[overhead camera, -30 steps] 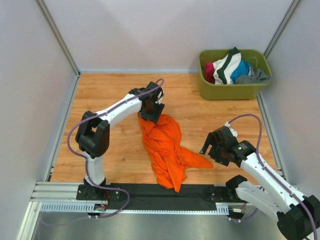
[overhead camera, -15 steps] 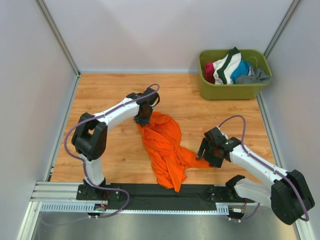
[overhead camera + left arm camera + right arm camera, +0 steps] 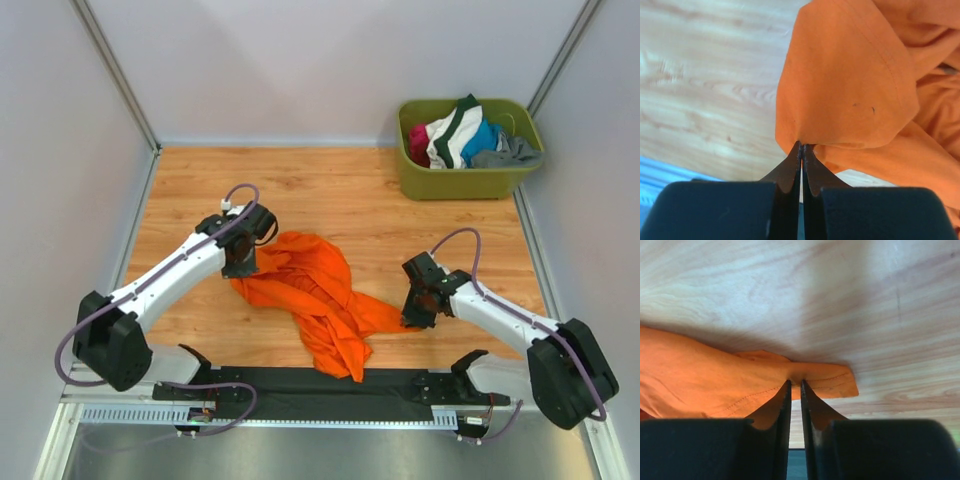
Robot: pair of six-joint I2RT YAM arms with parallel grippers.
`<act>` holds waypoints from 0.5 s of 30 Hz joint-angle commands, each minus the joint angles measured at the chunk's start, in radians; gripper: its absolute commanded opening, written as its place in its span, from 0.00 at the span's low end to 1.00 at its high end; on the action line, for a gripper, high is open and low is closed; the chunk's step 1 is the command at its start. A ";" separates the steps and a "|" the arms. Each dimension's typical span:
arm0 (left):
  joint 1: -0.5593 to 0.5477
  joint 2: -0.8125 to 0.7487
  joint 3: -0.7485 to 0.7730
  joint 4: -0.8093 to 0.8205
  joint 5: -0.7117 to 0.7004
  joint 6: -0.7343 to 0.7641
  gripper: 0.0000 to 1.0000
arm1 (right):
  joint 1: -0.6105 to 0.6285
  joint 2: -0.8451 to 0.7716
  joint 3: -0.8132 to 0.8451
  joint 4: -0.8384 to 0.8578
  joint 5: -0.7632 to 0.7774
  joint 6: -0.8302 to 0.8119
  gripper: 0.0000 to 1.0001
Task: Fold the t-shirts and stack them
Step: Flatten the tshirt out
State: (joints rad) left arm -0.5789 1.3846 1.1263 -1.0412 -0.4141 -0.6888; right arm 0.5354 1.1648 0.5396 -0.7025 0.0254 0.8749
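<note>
A bright orange t-shirt (image 3: 315, 290) lies crumpled in the middle of the wooden table. My left gripper (image 3: 240, 270) is at its upper left end and is shut on a fold of the orange cloth (image 3: 840, 95), pinched at the fingertips (image 3: 796, 150). My right gripper (image 3: 418, 316) is at the shirt's right tip, low over the wood. Its jaws stand nearly together with a hemmed corner of the t-shirt (image 3: 825, 376) caught between them. A few tiny dark specks show on the cloth in the left wrist view.
An olive-green tub (image 3: 470, 175) holding several other garments stands at the back right corner. Grey walls close in the table on three sides. A black rail (image 3: 320, 385) runs along the near edge between the arm bases.
The left gripper shut on the shirt's top end and dragged it left and toward the near edge. The right gripper moved in to the shirt's right tip and closed on it.
</note>
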 commanded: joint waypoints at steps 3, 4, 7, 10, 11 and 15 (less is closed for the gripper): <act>0.056 -0.151 -0.100 -0.086 -0.006 -0.173 0.00 | 0.005 0.075 0.086 0.017 0.045 -0.060 0.00; 0.060 -0.183 -0.132 -0.091 0.003 -0.185 0.00 | 0.006 0.097 0.103 0.012 0.051 -0.080 0.00; 0.060 -0.235 -0.189 -0.124 0.028 -0.228 0.00 | 0.006 0.137 0.169 0.008 0.070 -0.120 0.00; 0.062 -0.286 -0.229 -0.154 0.032 -0.255 0.01 | 0.002 0.173 0.249 0.005 0.108 -0.149 0.00; 0.063 -0.298 -0.232 -0.163 0.025 -0.259 0.03 | 0.001 0.182 0.279 -0.002 0.114 -0.169 0.00; 0.077 -0.351 -0.208 -0.145 0.006 -0.226 0.27 | -0.017 0.223 0.498 -0.054 0.130 -0.224 0.00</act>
State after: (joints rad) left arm -0.5129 1.0756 0.8848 -1.1854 -0.3870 -0.9047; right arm 0.5312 1.3777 0.8749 -0.7418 0.1051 0.7223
